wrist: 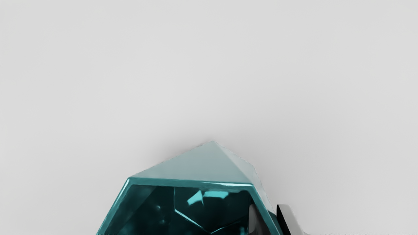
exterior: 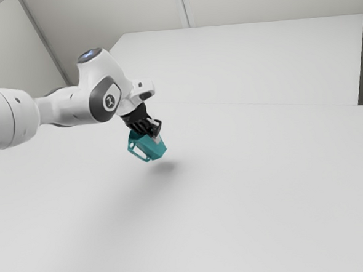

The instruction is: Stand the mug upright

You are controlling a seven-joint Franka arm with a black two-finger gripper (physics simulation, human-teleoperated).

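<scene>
In the exterior view, a white robot arm (exterior: 63,108) reached in from the exterior view's left, its thick forward section nearly level, before it rose to a raised joint (exterior: 98,67) and bent down toward the exterior view's right. Below that bend, the black gripper (exterior: 154,136) slanted downward, its jaws pinching the side wall of a teal mug (exterior: 152,148). The mug hung tilted over the white table (exterior: 265,198), clear of the surface, with its handle (exterior: 139,153) toward the exterior view's left and a soft shadow (exterior: 165,166) on the tabletop below. A dark round cover (exterior: 110,102) on the arm carried a pale emblem, too small to read, and a bluish gleam marked the dark cap (exterior: 90,54) at the top of the raised joint. A pale panel (exterior: 244,58) stood beyond the table. In the wrist view, the hand looked down at a slant into the mug's open mouth, where the straight edges of an angular rim (wrist: 192,181) framed a dark, glossy interior with bright teal reflections. One jaw reached inside the mug and the other lay against its outside, with the wall clamped between them. Faint shading darkened the table around the mug's far corner.
</scene>
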